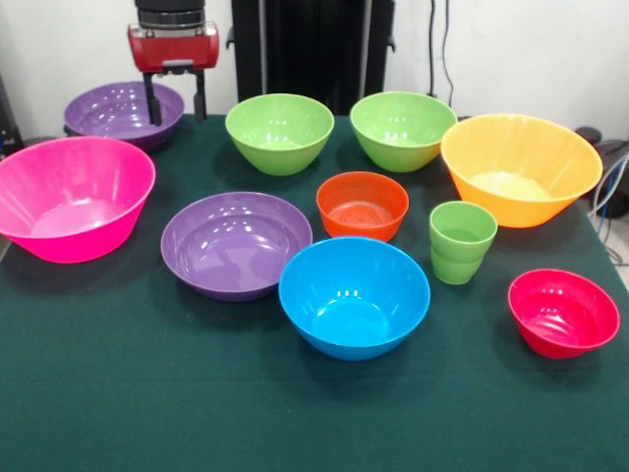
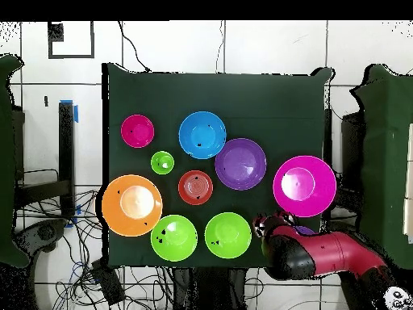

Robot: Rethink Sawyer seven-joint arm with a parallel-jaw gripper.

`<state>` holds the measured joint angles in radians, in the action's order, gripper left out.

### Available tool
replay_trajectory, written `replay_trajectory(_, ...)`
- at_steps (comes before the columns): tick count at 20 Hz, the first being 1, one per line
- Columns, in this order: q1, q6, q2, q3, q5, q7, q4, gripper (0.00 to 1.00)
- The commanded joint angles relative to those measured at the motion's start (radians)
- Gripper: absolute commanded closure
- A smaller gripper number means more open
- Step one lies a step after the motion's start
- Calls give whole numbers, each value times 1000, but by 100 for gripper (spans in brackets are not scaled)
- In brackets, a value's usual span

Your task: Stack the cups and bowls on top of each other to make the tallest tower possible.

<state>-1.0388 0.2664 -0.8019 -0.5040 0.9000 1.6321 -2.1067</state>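
Note:
My gripper [image 1: 176, 102] is open at the far left of the table, its two black fingers in the air near a shallow purple bowl [image 1: 118, 110]. In the overhead view the arm [image 2: 323, 252] covers most of that bowl. Two lime-green cups [image 1: 462, 241] sit nested, one in the other, right of centre; they also show in the overhead view [image 2: 162, 162]. Standing singly are a large hot-pink bowl [image 1: 71, 197], a second purple bowl [image 1: 236, 243], a blue bowl [image 1: 354, 295], a small orange bowl [image 1: 362, 205], two lime-green bowls [image 1: 279, 131] [image 1: 403, 128], a large yellow-orange bowl [image 1: 519, 167] and a small red-pink bowl [image 1: 563, 312].
The table wears a dark green cloth [image 1: 147, 393]. The black pedestal [image 1: 310, 49] stands behind the green bowls. Cables [image 2: 89, 266] lie on the floor beside the table.

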Motion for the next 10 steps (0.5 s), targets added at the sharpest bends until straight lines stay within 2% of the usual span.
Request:
replay_trajectory(1,41,59,11,-9,76,-67,38,0)
replay_trajectory(10,42,102,19,-32,53,-101,62,0)
